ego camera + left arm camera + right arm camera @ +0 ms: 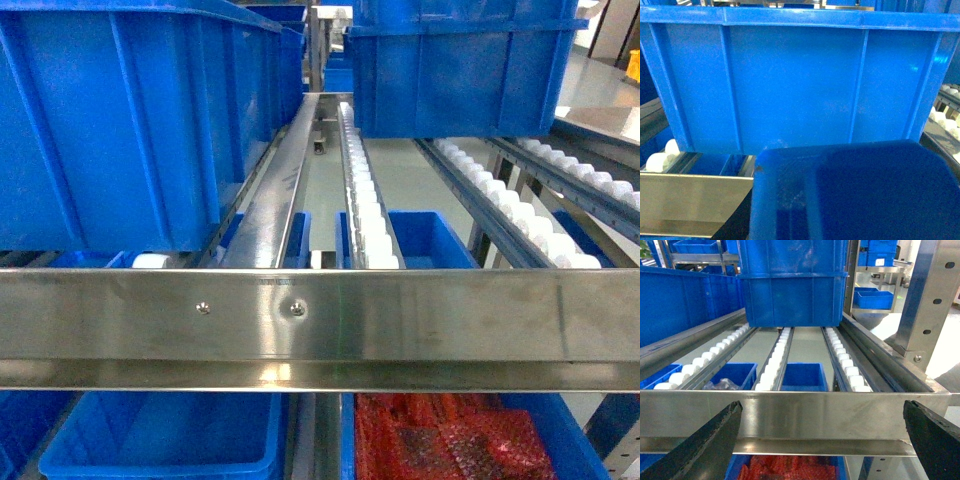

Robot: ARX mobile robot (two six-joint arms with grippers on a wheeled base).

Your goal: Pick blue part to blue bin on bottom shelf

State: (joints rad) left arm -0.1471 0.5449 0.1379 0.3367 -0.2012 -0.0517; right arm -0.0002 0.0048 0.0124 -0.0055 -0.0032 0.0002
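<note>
Seemingly the right tool (822, 440) gaped wide and empty at the lower frame while the left tool stayed partly closed on something blue, risking a knock against the steel crossbar (790, 412).

Blue bins (120, 120) — white rollers (365, 215), red parts (450, 440)

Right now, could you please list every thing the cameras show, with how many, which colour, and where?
Large bins: at least four in the head view, blue, on the roller tier, left and right.
Roller tracks: several, white, running back between steel rails.
Front rail: one, brushed steel, across the view.
Lower bins: several, blue, below the rail; the left one looks empty.
Red bagged parts: a heap, red, in the lower right bin.
Blue object: one, dark blue, blurred, close to the left wrist camera; cannot identify.
Right pincer: black fingers, wide apart, facing the front rail.
</note>
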